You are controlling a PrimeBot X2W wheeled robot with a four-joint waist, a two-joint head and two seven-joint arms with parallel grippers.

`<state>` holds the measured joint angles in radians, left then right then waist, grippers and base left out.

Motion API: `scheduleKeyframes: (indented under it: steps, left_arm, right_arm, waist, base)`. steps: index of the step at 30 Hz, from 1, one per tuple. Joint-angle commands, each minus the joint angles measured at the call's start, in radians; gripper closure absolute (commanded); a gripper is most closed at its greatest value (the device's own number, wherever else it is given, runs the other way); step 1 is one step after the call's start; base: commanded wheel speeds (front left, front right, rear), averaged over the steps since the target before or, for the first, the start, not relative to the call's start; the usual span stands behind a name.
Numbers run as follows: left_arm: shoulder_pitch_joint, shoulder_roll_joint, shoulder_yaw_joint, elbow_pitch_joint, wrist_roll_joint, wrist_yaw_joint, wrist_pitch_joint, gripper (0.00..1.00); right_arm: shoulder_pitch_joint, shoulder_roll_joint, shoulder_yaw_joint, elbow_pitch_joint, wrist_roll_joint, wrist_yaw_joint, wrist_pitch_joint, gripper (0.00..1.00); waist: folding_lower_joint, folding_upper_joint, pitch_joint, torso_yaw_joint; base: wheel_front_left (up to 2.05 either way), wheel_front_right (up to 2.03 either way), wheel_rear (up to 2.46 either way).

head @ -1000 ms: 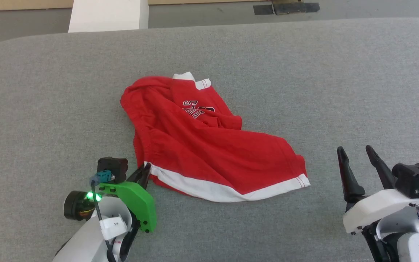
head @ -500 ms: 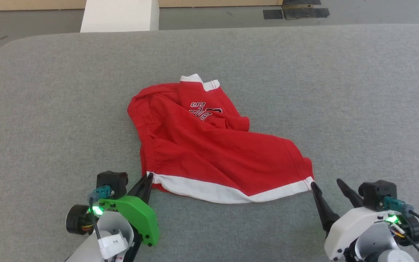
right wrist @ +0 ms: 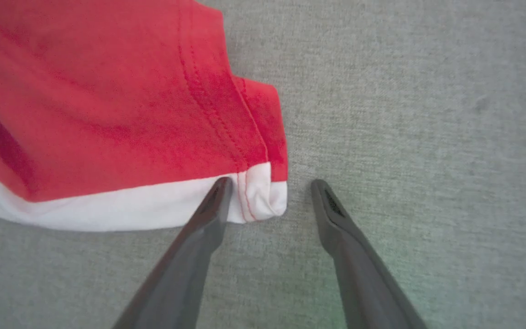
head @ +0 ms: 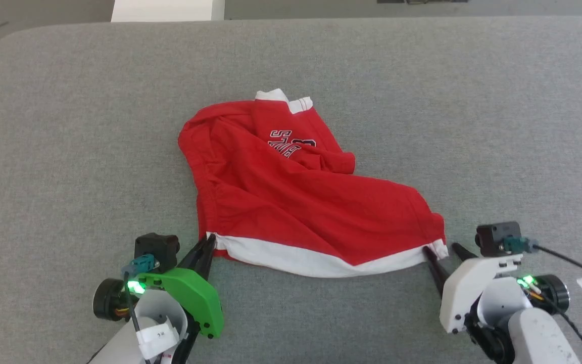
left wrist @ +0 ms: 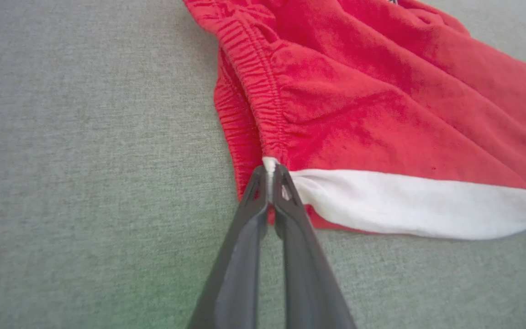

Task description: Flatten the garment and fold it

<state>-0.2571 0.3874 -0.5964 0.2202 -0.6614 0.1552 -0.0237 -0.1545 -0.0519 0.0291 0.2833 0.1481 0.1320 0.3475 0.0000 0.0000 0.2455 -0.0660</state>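
The red basketball shorts (head: pixel 296 202) lie crumpled near the middle of the grey cloth-covered table (head: pixel 58 151), with the white hem band (head: pixel 311 260) toward the robot. The left gripper (left wrist: pixel 270 172) is clamped on the hem's left corner, beside the elastic waistband (left wrist: pixel 263 91). The right gripper (right wrist: pixel 272 185) stands spread, fingers astride the right hem corner, with nothing pinched. Risk: closing here may catch only the rolled top layer or nudge the corner away. An uneven pull would then skew the cloth rather than flatten it.
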Motion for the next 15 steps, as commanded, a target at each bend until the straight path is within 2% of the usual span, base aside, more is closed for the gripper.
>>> scheduleKeyframes:
  steps: [1,2,6,8,12,15]
  left_arm:
    - [-0.013,0.005,0.0,0.001,-0.001,0.005,-0.005,1.0]
    - [-0.014,0.004,0.0,0.001,-0.003,0.005,-0.006,1.0]
    - [-0.013,0.001,0.0,0.001,-0.011,-0.002,-0.012,1.0]
    - [-0.016,0.003,-0.006,-0.015,-0.018,-0.021,-0.006,1.0]
    - [-0.051,0.019,0.0,-0.096,-0.058,-0.089,0.015,1.0]
    - [-0.1,0.038,0.038,-0.181,-0.12,-0.133,0.046,1.0]
  right_arm:
    - [-0.005,0.002,0.014,0.03,0.001,-0.001,0.029,0.89]
    - [-0.006,0.002,0.018,0.032,0.002,-0.001,0.037,1.0]
    - [0.001,0.002,0.02,0.016,0.017,-0.001,0.063,1.0]
    - [0.006,0.002,0.012,-0.019,0.028,-0.001,0.066,1.0]
    - [-0.009,0.002,0.017,-0.142,0.038,-0.001,0.091,1.0]
    - [-0.061,0.002,0.032,-0.253,0.007,-0.001,0.149,1.0]
  waist:
    - [0.0,0.0,0.007,0.004]
    - [0.0,0.0,0.008,0.004]
    - [0.0,0.0,0.002,0.004]
    - [0.0,0.0,-0.004,0.006]
    - [0.0,0.0,-0.012,0.005]
    - [0.0,0.0,-0.011,0.0]
  base:
    - [0.0,0.0,0.0]
    - [0.0,0.0,0.0]
    - [0.0,0.0,0.0]
    - [0.0,0.0,0.0]
    - [0.0,0.0,0.0]
    - [0.0,0.0,0.0]
